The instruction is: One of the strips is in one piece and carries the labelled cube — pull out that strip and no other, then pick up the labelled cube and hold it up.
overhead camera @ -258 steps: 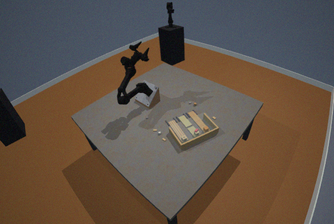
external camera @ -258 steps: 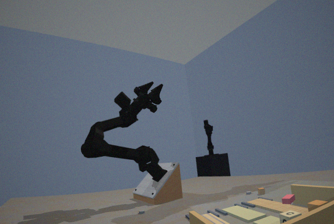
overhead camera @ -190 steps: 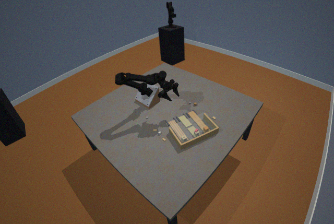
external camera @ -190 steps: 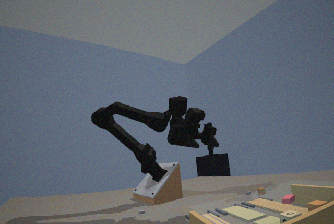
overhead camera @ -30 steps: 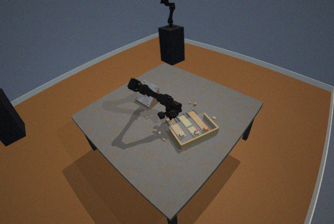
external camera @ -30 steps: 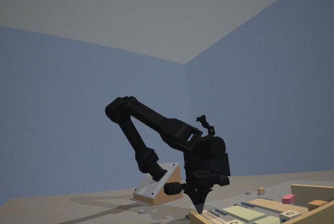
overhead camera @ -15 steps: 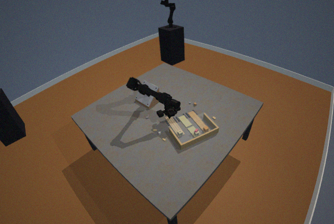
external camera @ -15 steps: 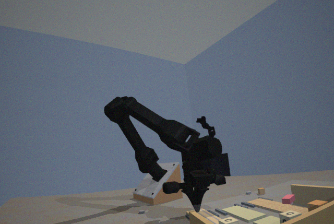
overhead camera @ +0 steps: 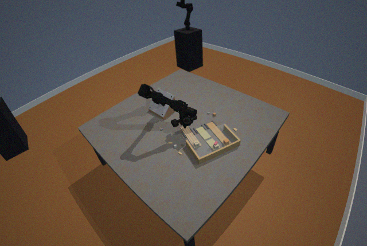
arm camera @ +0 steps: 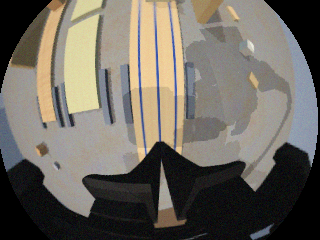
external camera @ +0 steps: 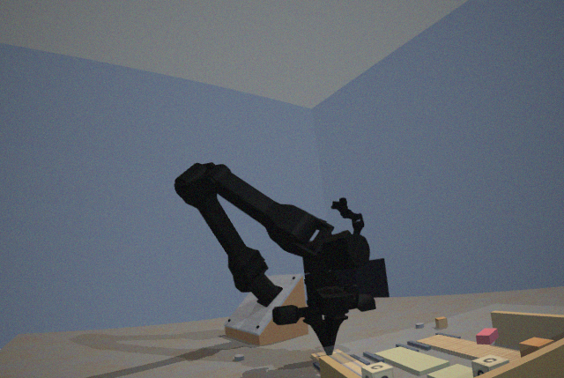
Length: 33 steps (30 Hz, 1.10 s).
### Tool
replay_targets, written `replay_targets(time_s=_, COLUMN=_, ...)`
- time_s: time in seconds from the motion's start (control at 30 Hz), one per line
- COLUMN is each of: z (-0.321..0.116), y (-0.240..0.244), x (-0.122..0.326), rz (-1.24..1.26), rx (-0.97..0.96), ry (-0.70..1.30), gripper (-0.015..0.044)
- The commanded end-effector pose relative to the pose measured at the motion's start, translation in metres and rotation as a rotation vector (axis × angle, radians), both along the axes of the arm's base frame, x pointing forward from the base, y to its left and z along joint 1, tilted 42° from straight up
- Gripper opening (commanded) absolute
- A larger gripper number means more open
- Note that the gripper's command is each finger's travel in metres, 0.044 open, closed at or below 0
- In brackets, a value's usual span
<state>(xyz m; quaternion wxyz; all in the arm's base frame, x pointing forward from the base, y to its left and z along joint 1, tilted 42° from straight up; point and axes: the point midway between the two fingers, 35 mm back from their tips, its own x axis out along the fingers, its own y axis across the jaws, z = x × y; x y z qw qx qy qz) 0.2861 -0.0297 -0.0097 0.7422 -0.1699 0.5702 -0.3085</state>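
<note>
Blue-lined strip [overhead camera: 191, 137] [external camera: 342, 359] [arm camera: 157, 75] lies beneath my gripper [overhead camera: 184, 125] [external camera: 329, 352] [arm camera: 160, 146], fingertips pressed together (nothing between them); a labelled cube [overhead camera: 196, 143] [external camera: 377, 369] sits on its far end.

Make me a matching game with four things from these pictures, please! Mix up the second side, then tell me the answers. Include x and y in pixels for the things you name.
Things:
1. gripper [overhead camera: 184, 126] [external camera: 329, 352] [arm camera: 159, 144]
2. green strip [overhead camera: 203, 133] [external camera: 411, 359] [arm camera: 82, 65]
3. tan striped strip [overhead camera: 190, 137] [external camera: 345, 359] [arm camera: 149, 110]
4. sloped stand [overhead camera: 158, 110] [external camera: 283, 329]

Clues:
A. has blue lines running along it
B. is under the foot of the arm
C. is black and shut, with nothing in its fingers
D. is in two pieces with a gap between

Right pairs: 1-C, 2-D, 3-A, 4-B
</note>
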Motion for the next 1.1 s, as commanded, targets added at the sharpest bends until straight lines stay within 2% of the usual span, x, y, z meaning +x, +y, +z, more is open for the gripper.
replay_targets(time_s=0.0, z=-0.005, y=-0.002, x=-0.012, rz=-0.009, rx=-0.004, ry=0.016, gripper=0.0)
replay_targets(time_s=1.07, z=-0.019, y=0.002, x=-0.058, rz=-0.009, rx=-0.003, ry=0.019, gripper=0.0)
